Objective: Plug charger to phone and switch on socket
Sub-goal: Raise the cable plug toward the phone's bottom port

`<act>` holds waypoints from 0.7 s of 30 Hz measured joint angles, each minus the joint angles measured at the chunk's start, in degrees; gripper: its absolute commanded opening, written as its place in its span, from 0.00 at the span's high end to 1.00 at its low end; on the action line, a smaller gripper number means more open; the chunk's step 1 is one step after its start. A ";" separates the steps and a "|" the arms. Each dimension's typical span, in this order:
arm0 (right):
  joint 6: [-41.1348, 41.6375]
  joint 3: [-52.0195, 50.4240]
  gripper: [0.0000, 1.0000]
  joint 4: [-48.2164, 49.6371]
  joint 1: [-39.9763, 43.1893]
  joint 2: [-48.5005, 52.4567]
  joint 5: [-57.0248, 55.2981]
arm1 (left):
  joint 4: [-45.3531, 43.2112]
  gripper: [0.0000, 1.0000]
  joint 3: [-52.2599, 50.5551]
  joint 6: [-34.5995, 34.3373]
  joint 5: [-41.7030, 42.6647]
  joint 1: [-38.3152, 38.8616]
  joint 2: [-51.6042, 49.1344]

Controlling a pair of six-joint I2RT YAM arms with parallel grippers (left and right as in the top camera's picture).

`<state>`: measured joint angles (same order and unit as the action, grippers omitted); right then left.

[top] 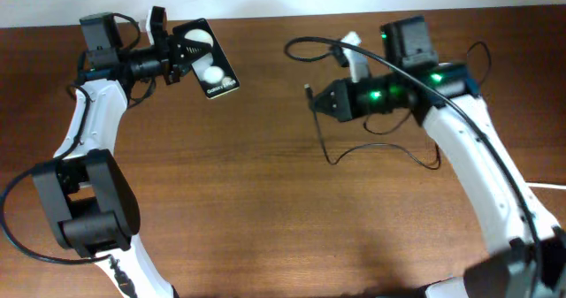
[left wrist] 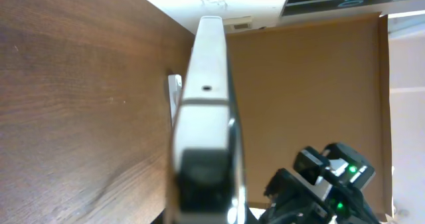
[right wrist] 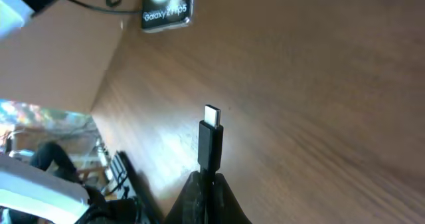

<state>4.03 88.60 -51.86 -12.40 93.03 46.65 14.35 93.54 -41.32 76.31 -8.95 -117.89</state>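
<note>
On the right half of the table [top: 265,227], the charger [right wrist: 210,144] trails its black lead in a loose loop beneath the right arm. We judge this the first hazard, since the slack could drag or snag as the arm travels and tug the tip off line. The second lies in the grip. The right gripper [right wrist: 207,184] is closed tight on the rear of the connector body only, with the metal tip standing free ahead of it. Meeting the port off-axis could pivot the plug between the fingers or scrape it past the opening. Farther off, toward the far-left corner, the left gripper [top: 181,55] is closed on one long side of the phone [top: 208,66], well apart from the tip. A firm push from the plug might twist or slide the phone in that hold. The phone hangs clear of the wood. By the far edge, a white piece [top: 355,61] shows behind the right arm, and no switch on it is visible to us.
</note>
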 measured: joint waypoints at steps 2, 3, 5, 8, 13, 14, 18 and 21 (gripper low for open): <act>0.02 -4.46 0.96 1.70 1.92 -4.44 0.00 | 0.07 1.00 0.00 0.00 0.02 0.00 0.00; 0.04 -9.01 0.96 2.86 3.96 -7.87 0.22 | 0.04 1.00 0.00 0.00 0.02 0.17 0.00; 1.97 -17.90 0.96 9.73 4.85 -11.78 1.97 | 0.07 1.00 0.00 0.00 0.02 0.81 0.00; 9.07 -30.16 0.96 21.70 4.94 -16.33 3.91 | 0.07 1.00 0.00 0.00 0.02 3.37 0.00; 11.56 -33.38 0.96 24.13 3.28 -16.44 5.53 | 0.04 1.00 0.00 0.00 -0.02 7.52 0.00; 12.26 -33.38 0.96 25.14 1.60 -16.44 5.51 | 0.04 1.00 0.00 0.00 0.02 9.27 0.00; 16.00 -33.42 0.96 28.48 -5.57 -16.44 2.36 | 0.04 1.00 0.00 0.00 0.04 16.79 0.00; 17.40 -33.44 0.96 30.21 -7.80 -16.37 0.92 | 0.04 1.00 0.00 0.00 0.02 18.16 0.00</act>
<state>21.43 55.16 -21.65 -20.21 76.66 47.57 14.39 93.54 -41.32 76.34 9.21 -117.89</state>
